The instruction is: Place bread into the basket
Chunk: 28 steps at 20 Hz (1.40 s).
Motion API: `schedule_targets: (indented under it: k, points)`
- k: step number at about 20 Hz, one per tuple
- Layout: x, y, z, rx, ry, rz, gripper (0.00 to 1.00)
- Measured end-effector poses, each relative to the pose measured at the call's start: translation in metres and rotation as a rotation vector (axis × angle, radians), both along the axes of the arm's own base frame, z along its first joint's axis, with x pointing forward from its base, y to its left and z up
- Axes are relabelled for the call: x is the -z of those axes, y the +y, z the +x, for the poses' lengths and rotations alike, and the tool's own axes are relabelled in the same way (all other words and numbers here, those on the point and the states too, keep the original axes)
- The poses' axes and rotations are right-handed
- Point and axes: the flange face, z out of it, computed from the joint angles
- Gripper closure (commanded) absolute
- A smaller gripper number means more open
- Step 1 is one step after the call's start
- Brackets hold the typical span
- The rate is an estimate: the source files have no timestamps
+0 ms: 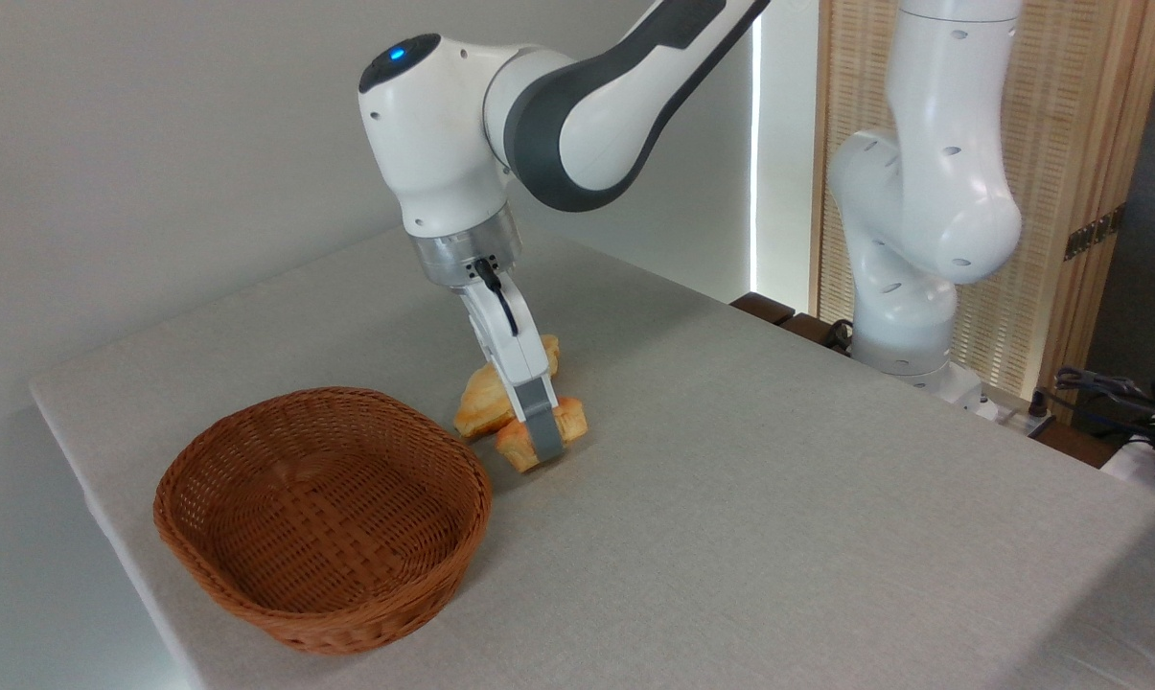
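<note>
My claw (542, 443) is down at the table near the middle of the frame, its near grey finger (544, 422) crossing the front of a small golden bun, the bread (565, 422). The other finger is hidden behind the bun, so I read the claw as clamped on the bread, though I cannot see whether the bun rests on the cloth or is just clear of it. A second, longer golden pastry (481, 395) lies just behind and to the left of it, touching or nearly so.

The basket (323, 517), a shallow reddish-brown wicker oval with a thick braided rim, sits at lower left of the frame, close beside the bread, and nothing lies inside it. So by my judgement the grasp is made or nearly made, and the lift, the short carry leftward over the rim and the release are all left to do.

The surface is a table (778, 498) covered in pale grey cloth, otherwise bare. Behind it, a plain light wall fills the upper left. At upper right my white base column (922, 211) rises in front of a slatted wooden screen (1075, 144), with a bright strip of daylight beside it. At the far right edge, cables and dark equipment (1133, 402) sit in a tangle.
</note>
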Motion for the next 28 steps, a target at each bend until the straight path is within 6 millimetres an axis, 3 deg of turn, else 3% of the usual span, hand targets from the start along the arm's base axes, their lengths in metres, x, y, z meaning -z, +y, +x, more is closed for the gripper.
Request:
schedule_targets:
  k: [2, 8, 10, 11, 13, 18, 28]
  points:
    - [-0.013, 0.002, 0.006, -0.007, -0.027, -0.008, 0.48]
    - [-0.092, 0.008, 0.034, -0.077, -0.171, -0.128, 0.4]
    - [-0.105, 0.008, 0.039, -0.081, -0.207, -0.141, 0.0]
    - [-0.11, 0.007, 0.043, -0.083, -0.242, -0.149, 0.0]
    - [-0.112, 0.007, 0.049, -0.086, -0.291, -0.158, 0.0]
    - [-0.094, 0.02, 0.067, -0.123, -0.321, -0.155, 0.0]
    - [-0.094, 0.023, 0.068, -0.143, -0.32, -0.157, 0.0]
